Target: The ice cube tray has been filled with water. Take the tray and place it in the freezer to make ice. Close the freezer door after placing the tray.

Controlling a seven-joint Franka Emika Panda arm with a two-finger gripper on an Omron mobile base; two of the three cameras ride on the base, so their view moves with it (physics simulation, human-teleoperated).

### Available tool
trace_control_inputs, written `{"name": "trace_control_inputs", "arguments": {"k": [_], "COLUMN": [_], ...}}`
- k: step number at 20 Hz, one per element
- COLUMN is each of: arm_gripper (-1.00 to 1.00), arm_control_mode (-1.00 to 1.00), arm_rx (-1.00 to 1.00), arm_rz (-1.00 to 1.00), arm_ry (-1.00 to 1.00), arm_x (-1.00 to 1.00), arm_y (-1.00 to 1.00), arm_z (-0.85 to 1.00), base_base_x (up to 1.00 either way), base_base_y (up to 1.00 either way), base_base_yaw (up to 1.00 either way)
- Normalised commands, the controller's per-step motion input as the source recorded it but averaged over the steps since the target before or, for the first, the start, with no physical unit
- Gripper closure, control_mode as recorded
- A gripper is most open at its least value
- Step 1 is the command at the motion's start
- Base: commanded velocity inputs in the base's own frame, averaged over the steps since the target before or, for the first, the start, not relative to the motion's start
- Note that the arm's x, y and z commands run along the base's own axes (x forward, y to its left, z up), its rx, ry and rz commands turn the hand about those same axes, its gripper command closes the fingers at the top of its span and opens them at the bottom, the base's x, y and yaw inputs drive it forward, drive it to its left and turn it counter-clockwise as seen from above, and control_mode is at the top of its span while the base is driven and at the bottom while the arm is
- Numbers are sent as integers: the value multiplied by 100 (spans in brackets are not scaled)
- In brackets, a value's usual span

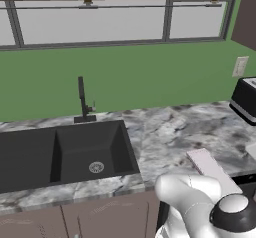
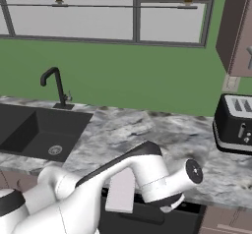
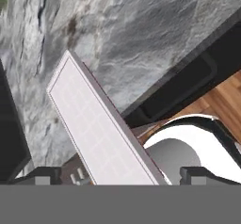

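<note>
Fingertips (image 3: 40, 175) show as two dark stubs at the bottom of my hand view, set wide apart, with the ice cube tray (image 3: 96, 129) running between them; the jaws are spread and I see no contact with the slab on either side. The gripper (image 3: 115, 177) itself is cut off by the lower edge, so I cannot make out how close the pads sit to the tray's sides. The tray's near end is also cut off there. From the left base view the tray (image 1: 210, 165) lies flat on the marble counter (image 1: 170, 132) near its front edge, its near end jutting out past that edge and only partly hidden behind my arm. From the right base view I see only a pale strip of the tray (image 2: 121, 194) below the forearm, the rest covered. The dark sink (image 1: 65, 154) lies well to the left, a black toaster (image 2: 234, 122) to the right, partly cropped.
</note>
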Motion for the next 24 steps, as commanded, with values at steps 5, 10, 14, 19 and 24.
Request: {"name": "trace_control_inputs", "arguments": {"k": [5, 10, 14, 19, 24], "arm_gripper": [-100, -100, -100, -100, -100], "arm_control_mode": [-100, -100, -100, -100, -100], "arm_rx": [13, 1, 0, 1, 3], "arm_rz": [-9, -12, -14, -13, -10], "arm_ry": [-4, -14, -12, -9, -5], "arm_x": [-30, -25, -12, 0, 0], "arm_y": [-16, 0, 0, 10, 20], "arm_z": [-15, -26, -25, -24, -18], "base_base_x": [0, 0, 0, 0, 0], "base_base_y": [0, 0, 0, 0, 0], "base_base_yaw": [0, 0, 0, 0, 0]}}
